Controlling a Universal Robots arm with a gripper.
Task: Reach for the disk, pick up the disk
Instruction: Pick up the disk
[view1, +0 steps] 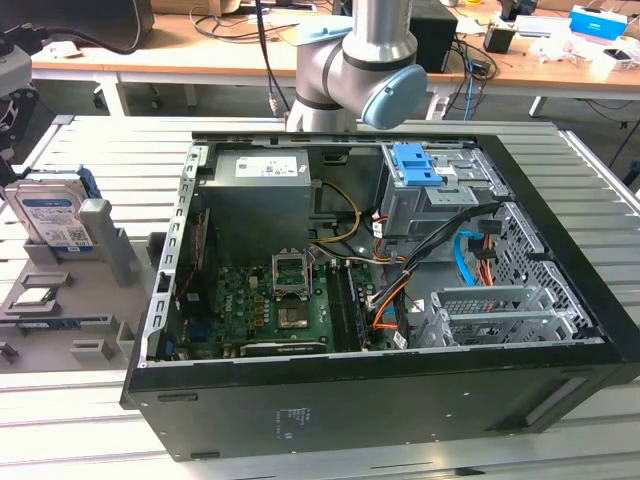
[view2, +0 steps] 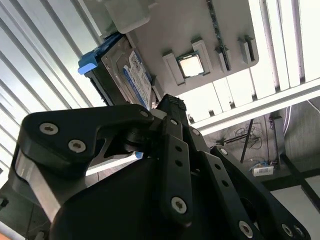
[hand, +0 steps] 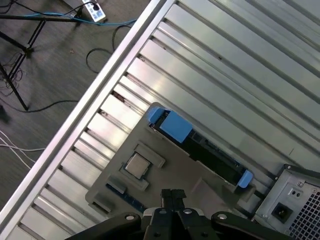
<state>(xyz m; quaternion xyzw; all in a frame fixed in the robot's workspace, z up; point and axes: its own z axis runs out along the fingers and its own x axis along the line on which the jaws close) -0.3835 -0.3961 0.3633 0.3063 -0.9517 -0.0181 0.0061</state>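
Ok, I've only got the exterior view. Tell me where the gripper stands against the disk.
Observer: In the first wrist view the gripper hangs above the grey tray, apart from the disk.
Operator: Give me its jaws.
Observer: Shut, holding nothing.
Operator: Now the disk's top edge.
Observer: Seen from above, it is bare, with a blue tab at each end.

Open computer case (view1: 400, 400) is laid on slatted aluminium table (view1: 100, 140); motherboard (view1: 260, 300) and power supply (view1: 260, 190) are exposed. Processor chip (hand: 137, 165) is seated in grey fixture tray (hand: 165, 173).
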